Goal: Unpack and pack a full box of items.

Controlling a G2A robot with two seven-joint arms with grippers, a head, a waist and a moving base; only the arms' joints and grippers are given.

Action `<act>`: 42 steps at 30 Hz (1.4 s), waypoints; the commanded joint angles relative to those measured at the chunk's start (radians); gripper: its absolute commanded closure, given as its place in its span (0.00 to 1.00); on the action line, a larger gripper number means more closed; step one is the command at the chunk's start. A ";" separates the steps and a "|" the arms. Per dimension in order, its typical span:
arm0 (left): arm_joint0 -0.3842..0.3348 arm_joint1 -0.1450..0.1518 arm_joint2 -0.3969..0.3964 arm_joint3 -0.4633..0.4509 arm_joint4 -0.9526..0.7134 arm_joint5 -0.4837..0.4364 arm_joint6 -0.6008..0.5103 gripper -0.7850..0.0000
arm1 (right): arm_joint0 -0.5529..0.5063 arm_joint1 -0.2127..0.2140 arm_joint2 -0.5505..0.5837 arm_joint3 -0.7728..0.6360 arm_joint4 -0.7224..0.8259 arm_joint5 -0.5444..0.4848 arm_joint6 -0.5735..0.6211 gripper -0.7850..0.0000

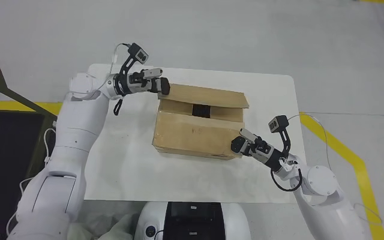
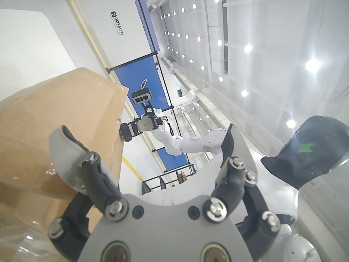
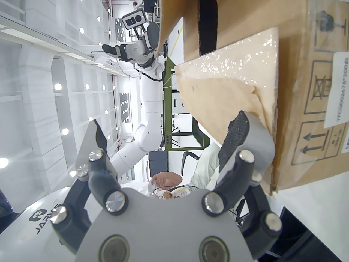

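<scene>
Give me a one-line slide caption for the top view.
Cardboard box on a white table: open left gripper at its far corner, open right gripper at the opposite near corner.

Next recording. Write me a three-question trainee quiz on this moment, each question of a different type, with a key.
1. True or false: the left gripper is shut on a flap of the cardboard box.
2. Multiple choice: the right gripper is at the box's A) far left corner, B) near right corner, C) centre gap.
3. Fill in: the box stands on a ___ table.
Key: 1 false, its fingers are spread open at the box's corner; 2 B; 3 white.
</scene>
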 commanded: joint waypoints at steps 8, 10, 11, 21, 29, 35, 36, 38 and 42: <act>0.052 0.019 -0.020 -0.039 0.057 0.024 0.002 0.00 | 0.004 -0.001 -0.002 -0.006 0.001 0.000 -0.017 0.00; 0.064 0.023 -0.024 -0.046 0.070 0.027 0.004 0.00 | 0.018 -0.003 -0.003 -0.009 0.013 0.000 -0.030 0.00; 0.069 0.024 -0.026 -0.049 0.072 0.028 0.006 0.00 | 0.027 -0.003 -0.004 -0.007 0.016 0.001 -0.034 0.00; 0.097 0.037 -0.040 -0.074 0.100 0.040 0.043 0.00 | 0.134 -0.013 -0.032 0.047 0.032 -0.010 -0.071 0.00; 0.102 0.043 -0.052 -0.072 0.094 0.073 0.088 0.00 | 0.192 -0.018 -0.053 0.099 -0.051 0.006 -0.146 0.00; 0.111 0.056 -0.098 -0.070 0.086 0.073 0.113 0.00 | 0.211 -0.022 -0.068 0.142 -0.062 0.019 -0.163 0.00; 0.117 0.060 -0.116 -0.071 0.079 0.075 0.124 0.00 | 0.212 -0.022 -0.068 0.144 -0.063 0.020 -0.164 0.00; 0.134 0.069 -0.158 -0.076 0.060 0.083 0.145 0.00 | 0.210 -0.022 -0.067 0.148 -0.061 0.025 -0.165 0.00; 0.183 0.090 -0.232 -0.116 0.085 0.097 0.184 0.00 | 0.206 -0.022 -0.059 0.156 -0.053 0.035 -0.166 0.00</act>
